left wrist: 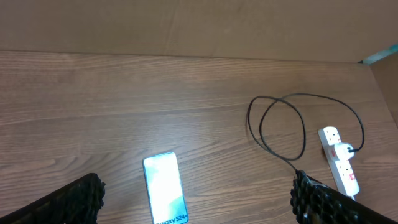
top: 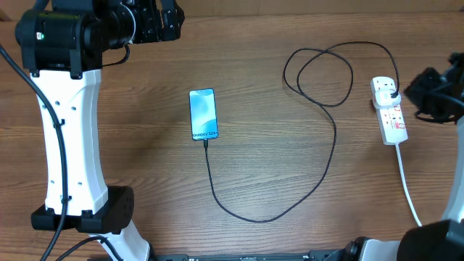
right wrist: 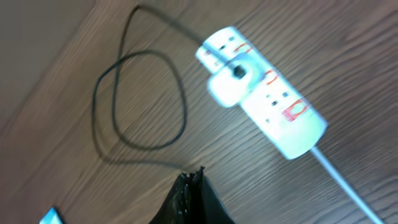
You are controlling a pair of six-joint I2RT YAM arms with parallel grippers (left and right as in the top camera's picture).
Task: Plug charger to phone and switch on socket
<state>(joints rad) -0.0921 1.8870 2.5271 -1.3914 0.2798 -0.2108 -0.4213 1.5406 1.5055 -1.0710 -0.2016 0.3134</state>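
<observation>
Cable (top: pixel 330 156) joins phone (top: pixel 204 114) to power strip (top: pixel 389 110); right gripper (right wrist: pixel 191 184), pinched shut and empty, likely for pressing a switch (right wrist: pixel 271 77); left gripper (left wrist: pixel 194 198) gapes wide, empty.

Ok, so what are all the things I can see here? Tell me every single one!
phone: one, bright blue screen, middle of the table.
charger: one, thin black cable, looping from the phone's near edge across to the socket.
socket: one, white with red marks, right side of the table, with a plug in it.
white cord: one, white, running from the socket toward the near edge.
table: one, brown wood, under everything.
left gripper: one, black, open, over the far left of the table.
right gripper: one, black, shut, near the socket, not touching it.
</observation>
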